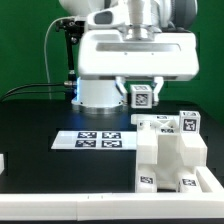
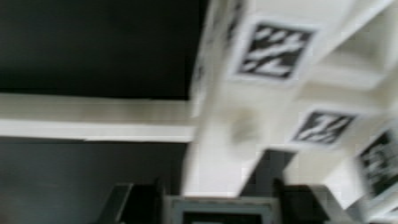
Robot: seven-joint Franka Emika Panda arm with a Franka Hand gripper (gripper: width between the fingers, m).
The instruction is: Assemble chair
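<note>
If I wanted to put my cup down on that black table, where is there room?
Bare black table lies on the exterior view's left, beside the marker board, and in front of that board. The right is crowded: the chair stands there, with the gripper just above.

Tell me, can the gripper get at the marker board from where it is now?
Probably yes. The marker board lies flat and uncovered on the black table, beside the chair. However, the gripper seems clamped on a white chair part, so it isn't free.

arm (image 1: 135, 50): white casing | grey joints — black cable
</note>
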